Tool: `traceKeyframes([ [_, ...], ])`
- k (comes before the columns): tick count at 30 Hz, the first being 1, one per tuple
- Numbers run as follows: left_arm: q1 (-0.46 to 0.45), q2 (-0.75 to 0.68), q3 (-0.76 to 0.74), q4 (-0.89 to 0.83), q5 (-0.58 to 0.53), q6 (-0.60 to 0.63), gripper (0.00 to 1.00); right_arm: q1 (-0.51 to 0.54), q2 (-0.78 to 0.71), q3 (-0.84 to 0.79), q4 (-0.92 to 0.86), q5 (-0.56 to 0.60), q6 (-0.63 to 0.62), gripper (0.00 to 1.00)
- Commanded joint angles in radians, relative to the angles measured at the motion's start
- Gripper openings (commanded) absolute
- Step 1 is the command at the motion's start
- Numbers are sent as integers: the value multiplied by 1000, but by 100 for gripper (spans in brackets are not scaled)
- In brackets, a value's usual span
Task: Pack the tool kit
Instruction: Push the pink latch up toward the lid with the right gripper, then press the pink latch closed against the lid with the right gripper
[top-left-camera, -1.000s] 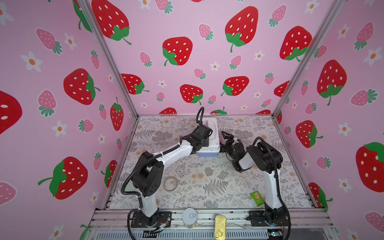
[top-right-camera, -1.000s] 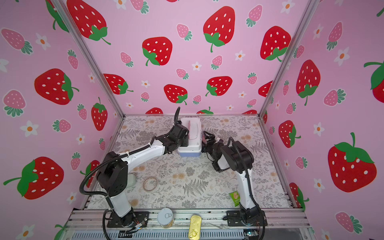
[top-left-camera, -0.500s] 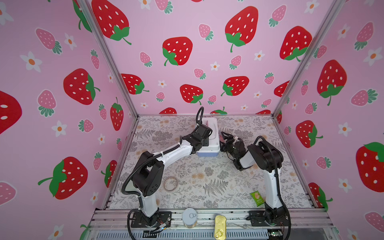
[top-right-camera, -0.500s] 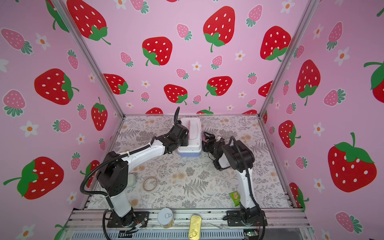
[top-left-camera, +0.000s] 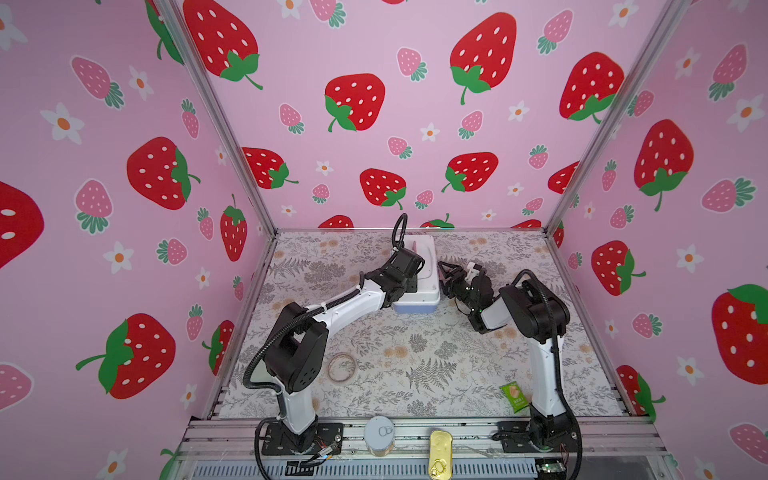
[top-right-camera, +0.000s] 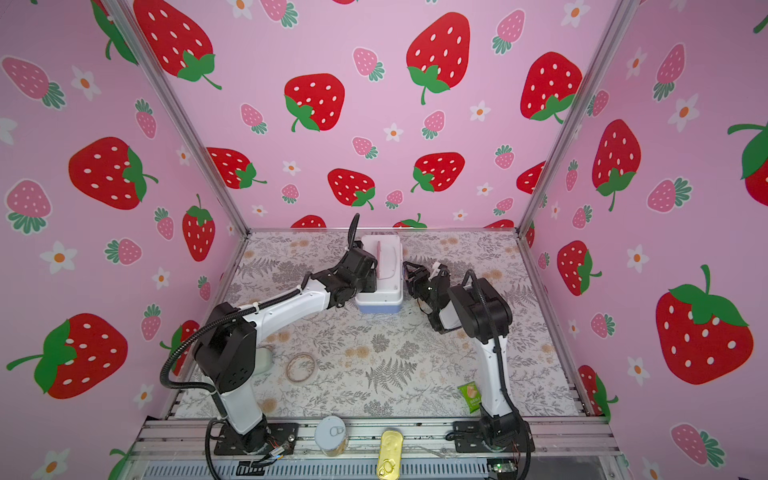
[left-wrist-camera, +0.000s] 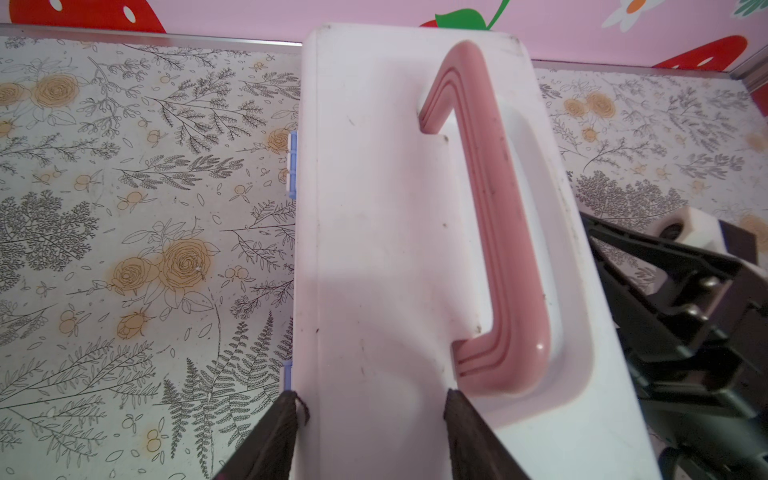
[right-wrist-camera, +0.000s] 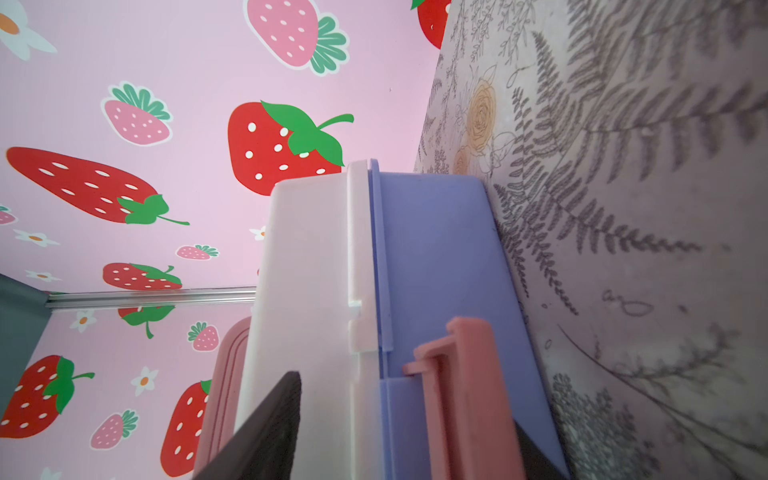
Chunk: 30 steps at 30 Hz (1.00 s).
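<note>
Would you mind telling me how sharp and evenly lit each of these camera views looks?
In both top views: even light, sharp centre, wide-angle bending of the aluminium frame posts. Left wrist view: the white plastic case lid is crisp, with a soft shadow across its near end. Right wrist view: the light blue case base is slightly soft, the black pincer finger blurred.

closed white-lidded tool kit (top-left-camera: 417, 274), flat on table

The case (top-left-camera: 419, 278) sits on the table (top-left-camera: 415, 365) at the far middle. The left gripper (left-wrist-camera: 370, 419) is on its left part, the right gripper (top-left-camera: 446, 274) just beside its right side. A ring (top-left-camera: 342, 368) lies near left, a packet (top-left-camera: 514, 397) near right. Two tins (top-left-camera: 379, 434) stand on the near rail (top-left-camera: 469, 434).
</note>
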Motion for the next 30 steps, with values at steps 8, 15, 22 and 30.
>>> traceKeyframes([
  [8, -11, 48, 15, -36, 63, -11, 58, -9, -173, -26, -138, -11, -251, 60],
  [15, -11, 62, 24, -39, 74, -15, 58, -8, -139, 0, -143, -54, -246, 59],
  [22, -11, 62, 22, -40, 74, -15, 57, -6, -60, -4, -28, -98, -168, 41],
  [30, -11, 69, 29, -41, 80, -18, 57, -6, -63, -17, -31, -115, -188, 41],
])
